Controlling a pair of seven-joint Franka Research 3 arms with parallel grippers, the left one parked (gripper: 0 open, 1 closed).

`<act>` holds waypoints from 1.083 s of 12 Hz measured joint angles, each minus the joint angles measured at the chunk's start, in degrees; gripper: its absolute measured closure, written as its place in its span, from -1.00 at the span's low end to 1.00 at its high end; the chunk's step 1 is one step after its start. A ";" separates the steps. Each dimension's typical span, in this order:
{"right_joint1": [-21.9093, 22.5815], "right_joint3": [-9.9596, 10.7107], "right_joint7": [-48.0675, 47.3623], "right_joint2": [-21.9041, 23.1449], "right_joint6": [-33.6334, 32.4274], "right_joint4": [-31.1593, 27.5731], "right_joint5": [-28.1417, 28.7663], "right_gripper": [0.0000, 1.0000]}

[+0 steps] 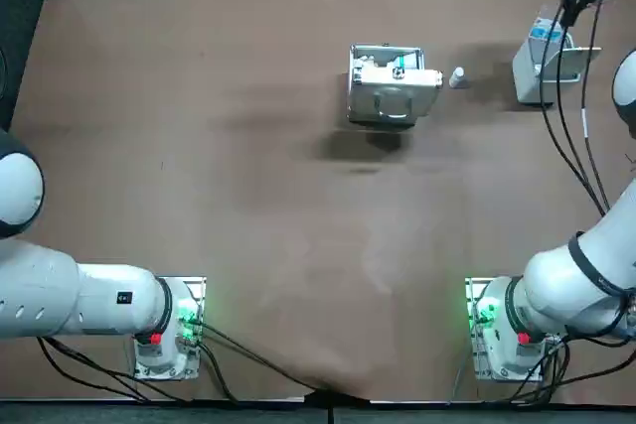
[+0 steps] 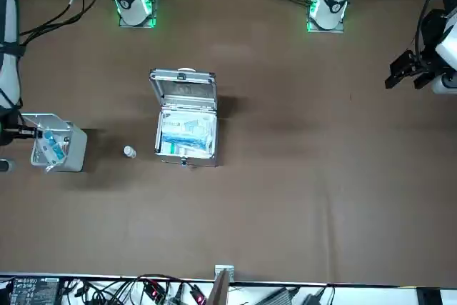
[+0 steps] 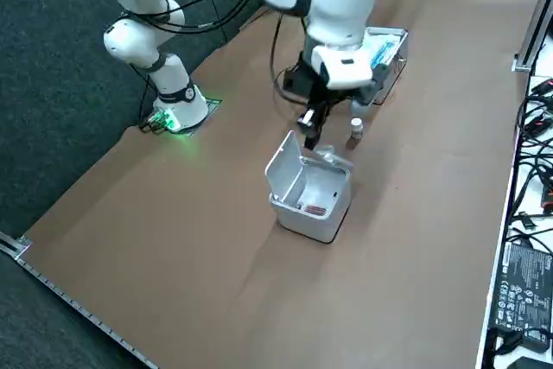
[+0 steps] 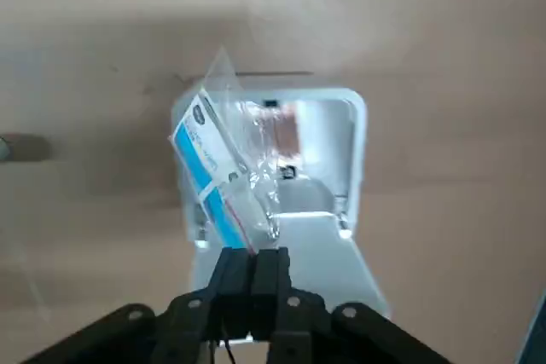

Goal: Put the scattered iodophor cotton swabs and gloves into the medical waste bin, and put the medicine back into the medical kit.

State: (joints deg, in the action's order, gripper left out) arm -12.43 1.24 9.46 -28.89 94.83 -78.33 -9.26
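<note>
The grey medical waste bin (image 3: 321,213) stands with its lid up, and reddish-brown swabs (image 3: 315,210) lie inside. My right gripper (image 4: 253,263) hangs just over it, shut on the edge of a clear glove packet with a blue label (image 4: 223,174) that dangles over the bin's rim (image 4: 357,168). From the side, the gripper (image 3: 310,138) is close above the lid. A small white medicine bottle (image 1: 456,76) stands upright on the table between the bin (image 1: 537,74) and the open medical kit (image 1: 390,86). The kit (image 2: 186,125) holds blue and white packs.
Black cables (image 1: 576,126) trail from my right arm over the table's right side. The table's back edge with cords and a metal rail (image 3: 529,32) lies just beyond the bin and kit. Brown tabletop (image 1: 248,196) stretches left of the kit.
</note>
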 joint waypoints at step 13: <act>-1.90 -1.75 3.96 -2.84 -1.50 -1.13 -0.19 -0.73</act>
State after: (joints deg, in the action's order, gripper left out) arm -14.33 -0.52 13.43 -31.74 93.33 -79.46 -9.44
